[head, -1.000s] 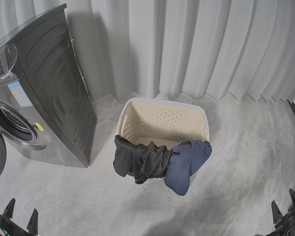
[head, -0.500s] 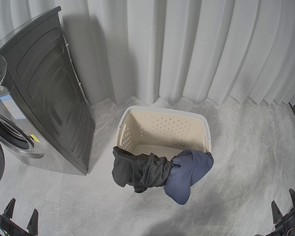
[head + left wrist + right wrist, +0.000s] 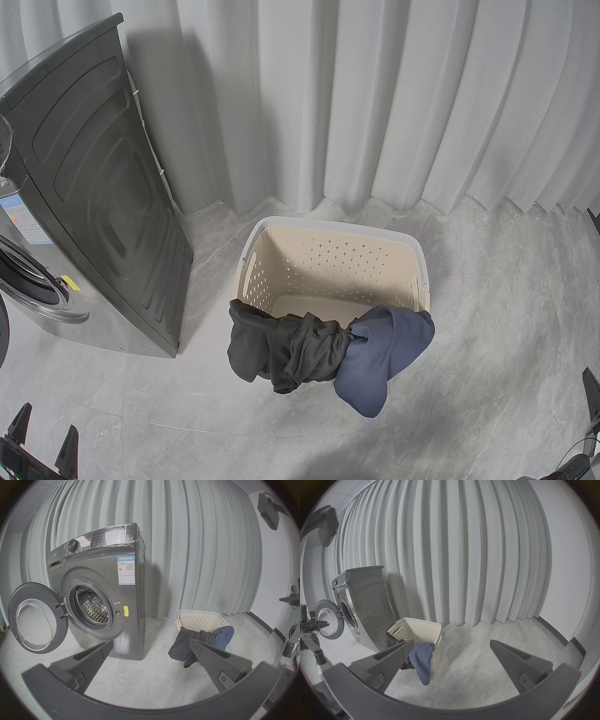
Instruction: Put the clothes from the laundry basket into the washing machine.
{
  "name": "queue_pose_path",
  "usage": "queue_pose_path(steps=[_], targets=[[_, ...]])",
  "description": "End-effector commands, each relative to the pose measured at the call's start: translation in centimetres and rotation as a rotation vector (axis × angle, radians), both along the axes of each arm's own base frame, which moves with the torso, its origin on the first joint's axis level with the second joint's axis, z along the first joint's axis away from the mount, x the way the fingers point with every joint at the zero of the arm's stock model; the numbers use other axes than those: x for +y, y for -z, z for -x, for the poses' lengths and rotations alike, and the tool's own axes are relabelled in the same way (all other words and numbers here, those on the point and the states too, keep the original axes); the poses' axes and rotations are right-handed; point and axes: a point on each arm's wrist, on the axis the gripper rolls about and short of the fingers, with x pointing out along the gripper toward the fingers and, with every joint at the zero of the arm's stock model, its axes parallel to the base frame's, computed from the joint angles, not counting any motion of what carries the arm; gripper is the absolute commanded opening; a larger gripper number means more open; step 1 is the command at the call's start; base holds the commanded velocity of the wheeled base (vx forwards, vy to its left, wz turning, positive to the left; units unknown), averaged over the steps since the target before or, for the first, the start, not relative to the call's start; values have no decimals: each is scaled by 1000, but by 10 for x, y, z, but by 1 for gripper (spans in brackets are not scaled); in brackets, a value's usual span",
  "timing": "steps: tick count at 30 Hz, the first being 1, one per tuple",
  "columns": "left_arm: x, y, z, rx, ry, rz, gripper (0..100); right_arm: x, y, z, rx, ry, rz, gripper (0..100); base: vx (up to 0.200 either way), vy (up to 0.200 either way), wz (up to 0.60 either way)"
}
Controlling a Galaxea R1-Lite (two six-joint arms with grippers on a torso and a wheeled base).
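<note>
Head cam's looking steeply down at the laundry basket [image 3: 331, 223] and washing machine [image 3: 94, 187]. Both wrist cams are sitting low, catching the same two from farther off.

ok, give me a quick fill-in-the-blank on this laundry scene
1. The washer door stands ___.
2. Over the basket rim, next to the dark garment, hangs a garment coloured ___.
3. The left gripper and right gripper are both empty, jaws ___.

Missing words: open; blue; open.

Washing machine [image 3: 94, 206] left of laundry basket [image 3: 331, 223], clothes [image 3: 294, 350] over its near rim — curtain [image 3: 375, 94] behind.
</note>
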Motion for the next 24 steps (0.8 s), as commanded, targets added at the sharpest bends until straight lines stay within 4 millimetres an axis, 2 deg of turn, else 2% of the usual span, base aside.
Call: queue_pose_path(steps=[1, 2, 11, 15, 16, 17, 21, 24], targets=[[0, 5, 0, 4, 0, -7, 100, 1, -27, -46, 199, -68, -12, 100, 0, 0, 0], [0, 5, 0, 4, 0, -7, 100, 1, -26, -48, 208, -73, -13, 100, 0, 0, 0], [0, 5, 0, 2, 1, 3, 100, 7, -5, -102, 516, -269, -52, 100, 0, 0, 0], [0, 5, 0, 2, 1, 2, 100, 16, 1, -125, 586, -337, -51, 100, 0, 0, 0], [0, 5, 0, 2, 0, 2, 100, 17, 2, -127, 590, -339, -53, 100, 0, 0, 0], [0, 5, 0, 2, 0, 0, 100, 20, 6, -139, 614, -345, -74, 100, 0, 0, 0], [0, 5, 0, 2, -2, -1, 100, 28, 15, -161, 657, -360, -108, 100, 0, 0, 0], [0, 5, 0, 3, -2, 0, 100, 37, 23, -173, 689, -344, -122, 100, 0, 0, 0]])
